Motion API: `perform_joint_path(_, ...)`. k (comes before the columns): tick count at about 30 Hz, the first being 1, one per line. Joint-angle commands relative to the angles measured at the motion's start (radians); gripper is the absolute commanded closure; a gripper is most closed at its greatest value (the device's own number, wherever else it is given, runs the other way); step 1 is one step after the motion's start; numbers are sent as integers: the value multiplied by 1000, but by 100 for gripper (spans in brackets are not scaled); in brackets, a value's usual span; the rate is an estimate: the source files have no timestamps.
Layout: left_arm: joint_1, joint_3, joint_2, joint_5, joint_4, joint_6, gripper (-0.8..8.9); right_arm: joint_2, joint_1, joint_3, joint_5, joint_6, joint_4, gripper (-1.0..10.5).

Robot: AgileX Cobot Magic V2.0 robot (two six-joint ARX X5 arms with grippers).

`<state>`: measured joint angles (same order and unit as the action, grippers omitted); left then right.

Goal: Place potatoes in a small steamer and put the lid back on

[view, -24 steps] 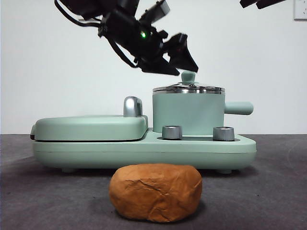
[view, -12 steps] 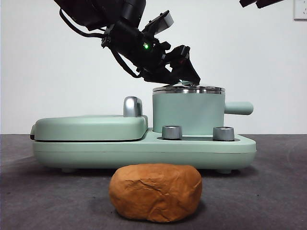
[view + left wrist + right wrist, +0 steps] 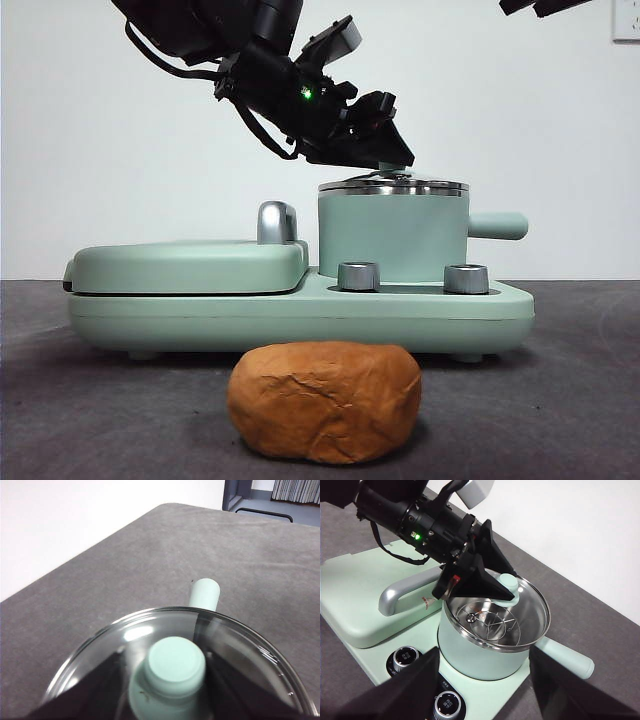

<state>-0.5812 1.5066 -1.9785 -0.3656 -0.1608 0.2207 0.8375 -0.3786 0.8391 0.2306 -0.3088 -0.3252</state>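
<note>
One potato (image 3: 324,402) sits on the grey table (image 3: 580,400) at the near edge, in front of the mint-green cooker base (image 3: 300,315) and well apart from the pot, so loading is not yet done. The step in hand looks like lid removal: the left gripper (image 3: 492,587) is down at the lid (image 3: 260,645), its two black jaws either side of the mint knob (image 3: 175,667) in the left wrist view. The jaws appear pressed on the knob or just about to be; contact itself is not clear. The lid still rests on the small steamer (image 3: 393,235), steel rim to steel rim. The next move probably calls for a firm pinch, then a straight lift to clear the rim before any sideways carry. The steamer's side handle (image 3: 497,226) sticks out right; the griddle cover (image 3: 190,266) and its chrome handle (image 3: 277,222) are just left of the pot, so room to set the lid down looks better on the open table right. The right gripper (image 3: 482,680) waits above with jaws spread, holding nothing.
</note>
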Motion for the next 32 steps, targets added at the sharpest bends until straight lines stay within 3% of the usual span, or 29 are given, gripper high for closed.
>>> perform_joint_path(1, -10, 24, -28, 2, -11, -5, 663, 4, -4, 18, -4, 14, 10, 664)
perform_joint_path(9, -10, 24, -38, 2, -10, -5, 678, 4, -4, 18, -4, 14, 10, 664)
perform_joint_path(12, -10, 24, -39, 2, -10, -4, 807, 4, -4, 18, -4, 14, 10, 664)
perform_joint_path(32, 9, 25, 103, 2, 10, -12, 808, 4, -4, 18, -3, 14, 9, 664)
